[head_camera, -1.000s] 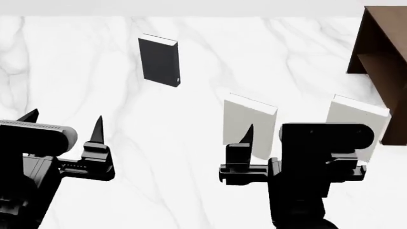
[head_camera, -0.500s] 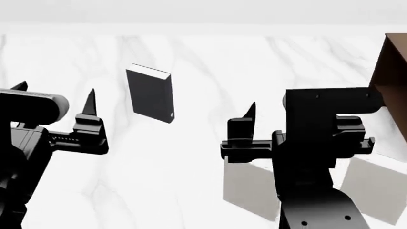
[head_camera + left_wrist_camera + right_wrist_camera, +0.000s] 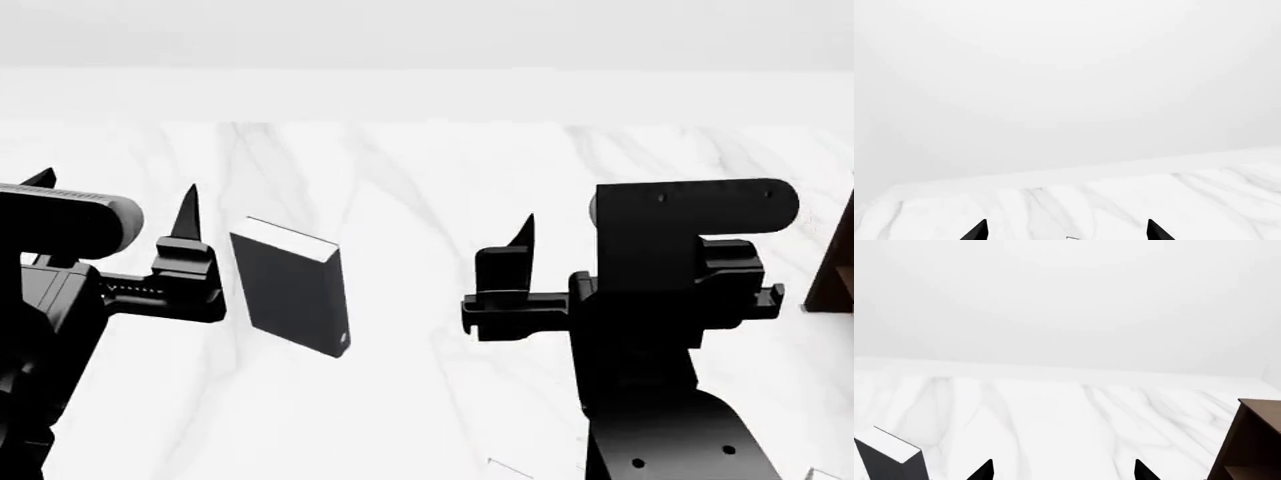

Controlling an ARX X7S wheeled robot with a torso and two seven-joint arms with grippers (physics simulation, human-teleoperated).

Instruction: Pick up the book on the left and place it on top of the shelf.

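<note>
View is sliding down the frame: book (image 3: 288,285) now low-left instead of upper-middle, grey books nearly gone, shelf (image 3: 837,262) down to a sliver, so the robot is closing in. Book is standing on the table (image 3: 427,180), just beside left gripper's (image 3: 114,215) inner finger, probably not touching. Both grippers spread, holding nothing; right gripper (image 3: 627,255) well apart.

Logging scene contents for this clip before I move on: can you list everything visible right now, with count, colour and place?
book: one, dark charcoal cover with white page edges, standing on the tabletop just beside the left end effector.
shelf: one, dark brown wood, at the tabletop's right side, only an edge in the head view.
tabletop: one, white marble with grey veins, under everything.
pale corners at the head view's lower edge: two, too cropped to identify.
left end effector: black, fingers apart, holding nothing.
right end effector: black, one fingertip visible in the head view, two spread in its wrist view, holding nothing.
</note>
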